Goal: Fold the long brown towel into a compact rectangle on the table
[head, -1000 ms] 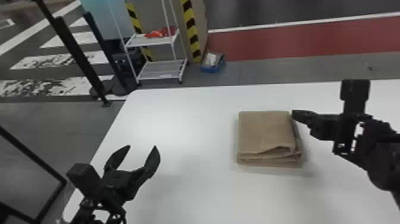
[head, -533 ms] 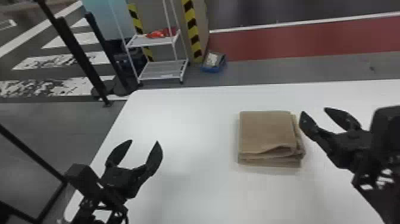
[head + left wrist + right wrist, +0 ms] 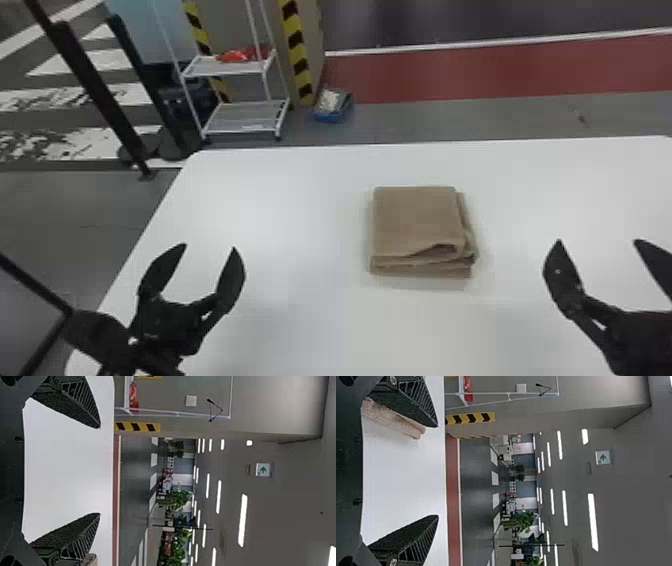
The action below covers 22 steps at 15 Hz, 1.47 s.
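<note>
The brown towel (image 3: 416, 220) lies on the white worktop (image 3: 300, 320), right of the middle in the head view, folded into a small, layered, nearly square packet. Its top layer is mostly smooth; along the near edge the layers stack a little unevenly, with a small lifted fold toward the near right corner, and a strip of under-layer shows past the right side. Nothing grips or touches it. The right gripper (image 3: 600, 260) is off to the towel's right, its jaws wide apart with nothing between them. The left gripper (image 3: 200, 267) is well apart from the towel on the other side, over the left part of the worktop, its jaws likewise spread and empty. The folding looks all but finished, and this seems to be the letting-go stage. The next move probably calls for little more than keeping both arms clear; at most, a light press could flatten the lifted fold.
</note>
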{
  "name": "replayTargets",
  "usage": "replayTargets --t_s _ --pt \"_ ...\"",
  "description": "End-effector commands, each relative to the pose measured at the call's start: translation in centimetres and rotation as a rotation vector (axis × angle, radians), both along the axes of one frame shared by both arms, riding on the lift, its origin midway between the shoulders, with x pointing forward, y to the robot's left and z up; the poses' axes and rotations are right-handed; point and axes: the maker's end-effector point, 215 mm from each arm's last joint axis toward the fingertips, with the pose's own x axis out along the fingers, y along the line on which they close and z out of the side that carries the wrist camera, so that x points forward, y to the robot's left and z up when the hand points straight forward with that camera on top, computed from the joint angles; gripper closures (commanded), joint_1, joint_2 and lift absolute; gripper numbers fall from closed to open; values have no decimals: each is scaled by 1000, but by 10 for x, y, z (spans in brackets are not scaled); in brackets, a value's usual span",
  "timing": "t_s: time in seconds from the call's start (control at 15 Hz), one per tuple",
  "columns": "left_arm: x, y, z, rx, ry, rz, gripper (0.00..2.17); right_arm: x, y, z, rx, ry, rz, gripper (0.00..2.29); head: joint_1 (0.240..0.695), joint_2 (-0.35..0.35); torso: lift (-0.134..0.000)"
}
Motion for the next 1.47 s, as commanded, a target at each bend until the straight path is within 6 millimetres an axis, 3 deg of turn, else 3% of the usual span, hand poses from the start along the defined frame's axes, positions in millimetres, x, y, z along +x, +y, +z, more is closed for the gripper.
replayTargets --t_s 0.0,0.27,0.53,0.8,1.4 --pt "-8 -3 -4 9 8 17 93 -6 -5 -6 10 15 -14 66 695 175 -123" --pt "-19 -6 -8 38 24 44 93 -16 -6 -10 21 32 -26 66 695 163 -123" --pt "-33 -16 9 73 6 38 93 -29 0 2 33 13 -25 66 695 159 -123" --pt "-43 -21 19 87 -17 29 93 -36 4 1 35 16 -23 66 695 166 -123" --pt "-34 -16 20 84 -26 34 93 -36 8 3 4 9 -33 66 695 175 -123"
